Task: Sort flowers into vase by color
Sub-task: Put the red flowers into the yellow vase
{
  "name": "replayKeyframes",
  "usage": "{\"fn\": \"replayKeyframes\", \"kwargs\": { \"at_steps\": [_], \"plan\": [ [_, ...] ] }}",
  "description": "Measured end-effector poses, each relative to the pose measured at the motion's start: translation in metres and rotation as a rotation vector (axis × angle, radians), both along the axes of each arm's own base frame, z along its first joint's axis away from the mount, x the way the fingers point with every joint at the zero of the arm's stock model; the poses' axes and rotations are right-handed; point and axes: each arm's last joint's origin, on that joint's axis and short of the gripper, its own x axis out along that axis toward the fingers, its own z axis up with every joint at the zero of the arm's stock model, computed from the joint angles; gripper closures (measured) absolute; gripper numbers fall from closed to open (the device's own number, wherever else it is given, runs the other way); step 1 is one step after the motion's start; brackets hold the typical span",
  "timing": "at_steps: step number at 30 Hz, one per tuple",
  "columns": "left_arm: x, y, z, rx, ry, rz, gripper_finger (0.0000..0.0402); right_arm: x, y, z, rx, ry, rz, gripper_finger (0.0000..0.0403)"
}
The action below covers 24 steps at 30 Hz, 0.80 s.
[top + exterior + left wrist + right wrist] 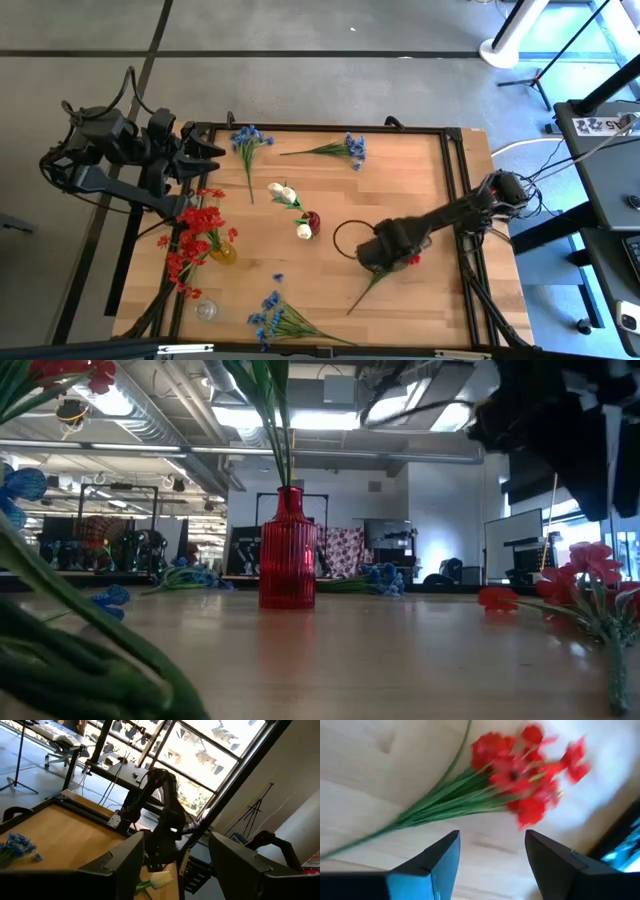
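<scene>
— Looking down past our right gripper (490, 865), we see its two fingers standing apart with nothing between them, and the red sprig (520, 775) lying flat on the table (420, 180) just beyond the tips.

— Which way does it run?

— In the high view the red sprig's stem slants from its blooms, tucked under our right gripper (385, 252), down toward the table's near edge. So the long axis lies on a diagonal, blooms toward the right edge, stem tip toward the near edge. In the wrist view that stem crosses ahead of the fingers rather than between them.

— Then we judge the fingers must come down astride the stem, across it, not along it.

— Agreed. We would aim where the stems gather, below the blooms.

— And our left gripper (205, 152)?

— It waits over the far left corner, fingers spread and empty. Our right arm is plainly the nearer one to this sprig.

— Where would the sprig go?

— A yellow vase (224, 252) near the left edge already carries red blooms, so we take that as the likely home. The red vase (312, 221) at the table's middle holds white tulips (285, 193). Blue sprigs (345, 149) lie along the far edge and at the near edge, well apart from our fingers.
</scene>
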Motion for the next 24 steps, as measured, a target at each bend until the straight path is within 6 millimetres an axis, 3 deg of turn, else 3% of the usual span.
{"fn": "replayKeyframes", "kwargs": {
  "at_steps": [5, 10, 17, 21, 24],
  "plan": [
    [0.000, 0.000, -0.001, 0.004, 0.006, 0.000, 0.0184, -0.003, 0.030, -0.019, -0.056, -0.167, -0.254, 0.0180],
    [0.000, 0.000, -0.001, 0.007, 0.006, 0.000, 0.0184, -0.015, 0.037, -0.042, -0.120, -0.213, -0.517, 0.0180],
    [0.000, 0.000, 0.000, 0.008, 0.003, 0.000, 0.0184, -0.023, 0.023, -0.068, -0.149, -0.173, -0.710, 0.0180],
    [0.000, 0.000, 0.000, 0.008, -0.001, 0.000, 0.0184, -0.013, 0.009, -0.075, -0.118, -0.242, -0.690, 0.0180],
    [0.000, 0.000, 0.000, 0.003, -0.001, 0.000, 0.0184, -0.006, -0.005, -0.075, -0.146, -0.271, -0.577, 0.0180]
  ]
}}
